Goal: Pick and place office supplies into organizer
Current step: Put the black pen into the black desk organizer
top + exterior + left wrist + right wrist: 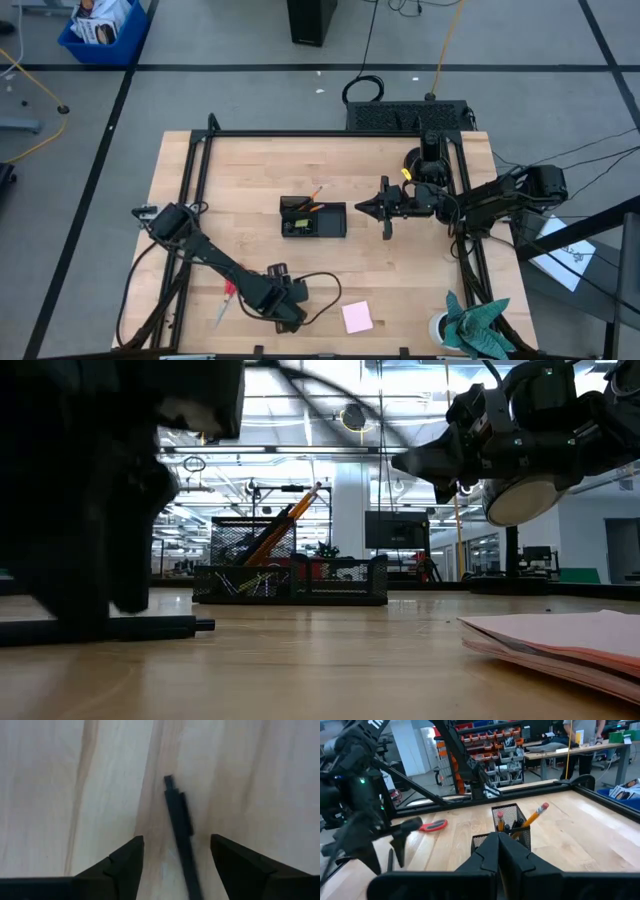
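A thin dark pen [177, 820] lies flat on the wooden table; it also shows in the low view [150, 628]. My left gripper [176, 845] is open just above it near the table's front edge [290, 312], one finger on each side of the pen, touching nothing. The black mesh organizer [313, 217] stands mid-table with orange pencils [290, 515] leaning in its tall cup. My right gripper [365, 208] is shut and empty, up in the air just right of the organizer [512, 827]. Red-handled scissors [225, 300] and a pale pink sticky-note pad [357, 317] lie on the table near the front.
A green-leafed plant in a white pot [470, 325] stands at the front right corner. A black frame [300, 133] runs along the table's far and side edges. A black cable [325, 290] loops beside my left gripper. Bare wood lies between the organizer and the pad.
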You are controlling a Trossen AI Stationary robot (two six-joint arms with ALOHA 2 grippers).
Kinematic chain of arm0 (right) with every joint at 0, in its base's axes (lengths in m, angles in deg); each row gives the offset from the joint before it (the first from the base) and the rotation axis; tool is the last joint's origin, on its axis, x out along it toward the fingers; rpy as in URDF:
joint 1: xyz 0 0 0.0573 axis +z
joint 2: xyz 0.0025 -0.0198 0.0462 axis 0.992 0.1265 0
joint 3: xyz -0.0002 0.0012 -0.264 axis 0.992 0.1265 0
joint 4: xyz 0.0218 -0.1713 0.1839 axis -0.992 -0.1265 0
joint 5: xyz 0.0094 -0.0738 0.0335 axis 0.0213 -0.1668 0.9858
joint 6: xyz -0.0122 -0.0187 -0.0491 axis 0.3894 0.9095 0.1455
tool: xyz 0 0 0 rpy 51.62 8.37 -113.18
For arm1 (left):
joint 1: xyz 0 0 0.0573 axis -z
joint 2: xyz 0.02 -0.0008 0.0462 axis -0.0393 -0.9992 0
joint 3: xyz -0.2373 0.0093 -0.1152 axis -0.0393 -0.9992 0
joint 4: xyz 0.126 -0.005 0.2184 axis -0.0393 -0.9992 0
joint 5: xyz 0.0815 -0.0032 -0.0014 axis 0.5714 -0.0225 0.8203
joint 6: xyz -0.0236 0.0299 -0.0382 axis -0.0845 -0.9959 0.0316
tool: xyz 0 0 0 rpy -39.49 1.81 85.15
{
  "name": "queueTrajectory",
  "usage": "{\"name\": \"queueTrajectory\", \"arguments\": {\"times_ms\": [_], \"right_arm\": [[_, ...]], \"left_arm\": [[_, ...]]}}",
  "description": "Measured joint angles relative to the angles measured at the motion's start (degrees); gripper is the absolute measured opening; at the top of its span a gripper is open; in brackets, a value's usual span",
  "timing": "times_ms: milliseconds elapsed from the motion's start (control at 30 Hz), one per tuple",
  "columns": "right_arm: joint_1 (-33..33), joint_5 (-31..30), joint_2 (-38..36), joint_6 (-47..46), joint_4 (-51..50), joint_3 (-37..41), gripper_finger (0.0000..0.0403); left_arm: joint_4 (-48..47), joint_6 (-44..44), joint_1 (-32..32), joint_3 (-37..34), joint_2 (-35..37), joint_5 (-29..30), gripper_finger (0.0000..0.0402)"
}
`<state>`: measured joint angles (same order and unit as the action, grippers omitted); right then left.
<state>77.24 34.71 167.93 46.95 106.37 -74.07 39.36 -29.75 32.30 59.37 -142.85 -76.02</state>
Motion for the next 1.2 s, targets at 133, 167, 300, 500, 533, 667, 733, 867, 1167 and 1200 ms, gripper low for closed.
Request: {"name": "queueTrajectory", "arguments": {"times_ms": [133, 167, 300, 500, 533, 667, 733, 867, 1167, 1200], "right_arm": [[-0.01, -0.02, 0.00, 0.15, -0.11, 0.00, 0.0000], [0.00, -0.02, 0.00, 0.15, -0.25, 0.00, 0.0000], [0.00, -0.04, 0.00, 0.15, -0.36, 0.00, 0.0000], [-0.02, -0.02, 0.00, -0.23, -0.49, 0.00, 0.0000], [-0.01, -0.02, 0.00, -0.25, -0.50, 0.00, 0.0000], [-0.01, -0.02, 0.00, -0.25, -0.50, 0.00, 0.0000], [0.00, -0.02, 0.00, -0.27, -0.50, 0.00, 0.0000], [-0.01, 0.02, 0.00, -0.27, -0.52, 0.00, 0.0000], [0.00, 0.08, 0.00, -0.27, -0.57, 0.00, 0.0000], [0.00, 0.09, 0.00, -0.27, -0.57, 0.00, 0.0000]], "left_arm": [[-0.16, -0.50, -1.10, 0.27, -1.39, -2.41, 0.0237], [-0.14, -0.50, -1.39, 0.31, -2.10, -3.00, 0.0234], [-0.14, -1.02, -2.55, 0.42, -3.70, -5.33, 0.0205], [-1.23, 3.68, -4.49, 0.55, -4.43, -8.13, 0.0129], [-1.45, 5.08, -4.89, 0.55, -4.43, -8.37, 0.0116], [-2.55, 8.71, -6.18, 0.55, -4.43, -8.77, 0.0071], [-3.82, 9.99, -6.58, 0.55, -4.43, -8.34, 0.0055], [-6.18, 13.95, -7.21, 0.42, -4.41, -6.43, 0.0039], [-11.88, 23.29, -7.31, 0.42, -4.41, -1.92, 0.0049], [-12.15, 24.87, -7.31, 0.39, -4.41, -1.48, 0.0047]]}}
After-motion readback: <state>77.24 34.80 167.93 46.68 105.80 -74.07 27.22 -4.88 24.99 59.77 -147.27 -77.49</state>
